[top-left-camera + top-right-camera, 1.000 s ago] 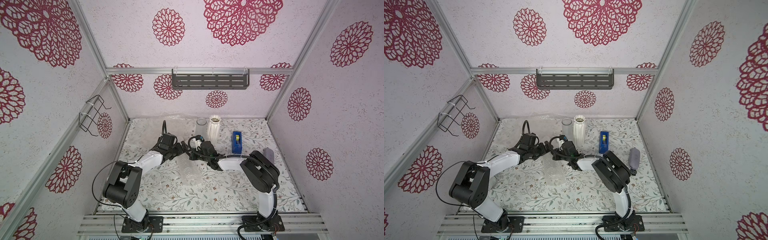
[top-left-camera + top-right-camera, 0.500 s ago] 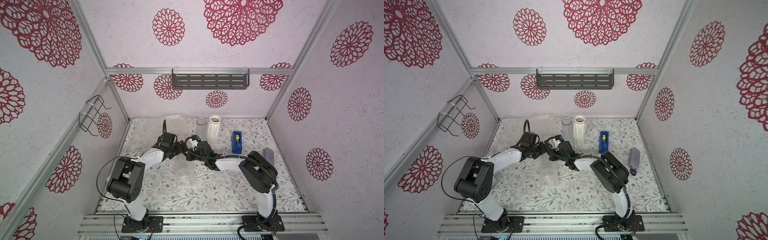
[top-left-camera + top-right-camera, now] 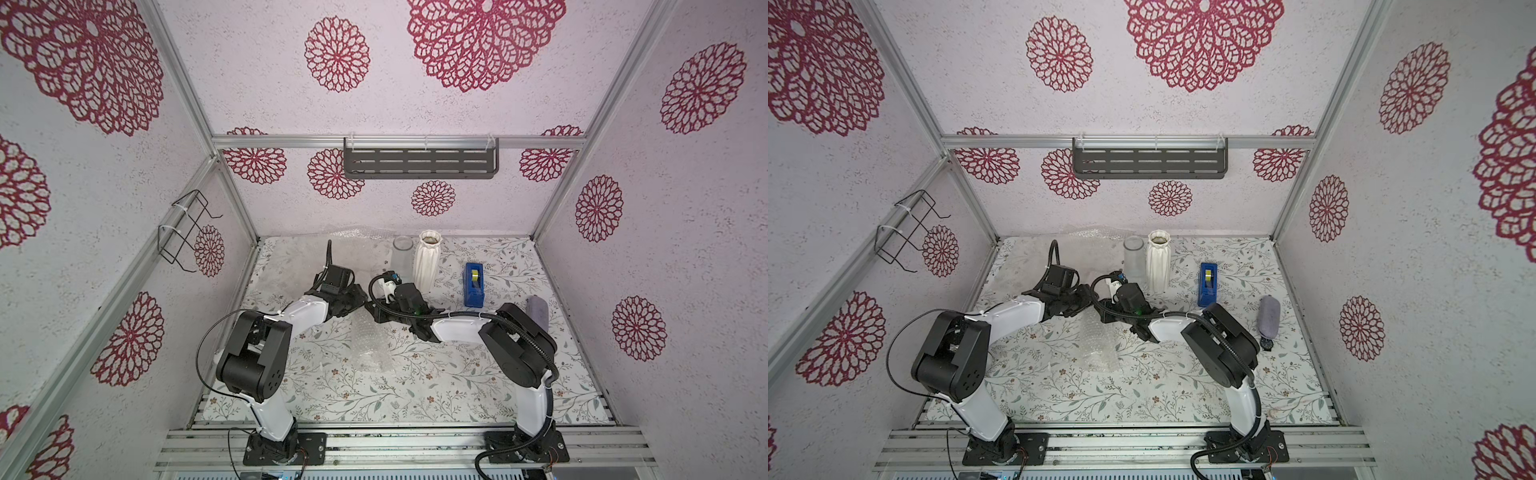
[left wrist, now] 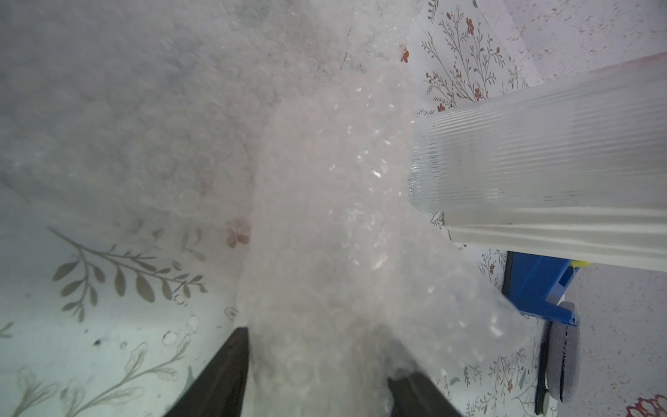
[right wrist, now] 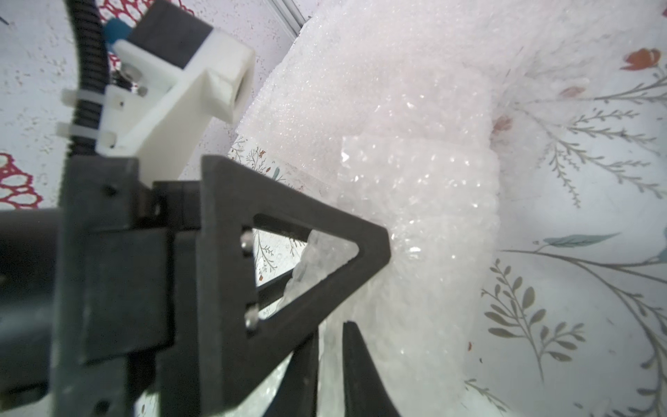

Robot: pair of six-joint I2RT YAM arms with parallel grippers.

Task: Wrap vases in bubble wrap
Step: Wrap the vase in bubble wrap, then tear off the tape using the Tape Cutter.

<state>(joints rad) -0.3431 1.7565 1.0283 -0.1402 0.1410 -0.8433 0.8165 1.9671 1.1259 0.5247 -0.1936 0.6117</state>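
1. Work zone. Both arms converge at the centre of the tabletop [image 3: 415, 395], above the far end of a wrapped bundle [image 3: 370, 345]. The bundle lies flat, with its long axis running from the near edge toward the far edge. Its outline suggests a cylinder inside, but the contents cannot be confirmed through the film.

2. Left gripper [image 4: 319, 355]. The fingers [image 4: 223, 372] bear on both flanks of a gathered neck of bubble wrap [image 4: 335, 216], which fills the gap between them, so the gripper is grasping the wrap. The likely purpose is to bunch the loose overhang beyond the bundle's end and close it off.

3. Right gripper [image 5: 330, 332]. The jaws stand narrowly apart with a thin fold of the same wrap between them. Whether that fold is pinched or free cannot be told. This gripper meets the left gripper nearly tip to tip, which fits a hand-over of the gathered end.

4. Remaining stock. A clear glass vase [image 3: 402, 254] and a white ribbed vase [image 3: 427, 266] stand upright and bare, just beside each other, near the middle of the far edge. Neither is wrapped yet. A spare sheet [image 3: 353, 235] lies along the far edge toward the left corner, on the left arm's side. A blue tape dispenser [image 3: 473, 286] sits to the right of the white vase on the right arm's side, presumably to secure each wrap.
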